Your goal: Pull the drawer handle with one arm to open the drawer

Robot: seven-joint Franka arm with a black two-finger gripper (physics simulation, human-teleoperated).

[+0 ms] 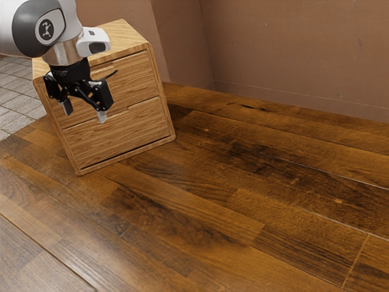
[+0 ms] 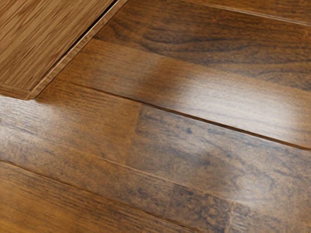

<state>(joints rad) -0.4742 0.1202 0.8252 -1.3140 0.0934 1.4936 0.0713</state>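
A small wooden cabinet [image 1: 130, 38] stands on the dark plank tabletop [image 1: 255, 182] at the exterior view's upper left, near a plain brown wall [image 1: 292, 42]. Its front carries two drawers, one above the other. The upper drawer [image 1: 130, 76] and the lower drawer [image 1: 121, 134] both sit flush with the frame, so both look closed.

The drawer handle [image 1: 111, 75] is a thin dark bar on the upper drawer's front. Only its end towards the exterior view's right shows past the robot's hand.

The arm [image 1: 36, 27] comes in from the upper left. Its black end effector [image 1: 84, 113] hangs in front of the upper drawer and points downward. The two fingers [image 1: 102, 114] are spread wide apart and nothing is gripped between them. Whether the hand touches the handle cannot be told.

In the wrist view, a lower corner of the cabinet [image 2: 39, 34] lies close to the hand, with glossy tabletop [image 2: 194, 145] planks stretching away beside it.
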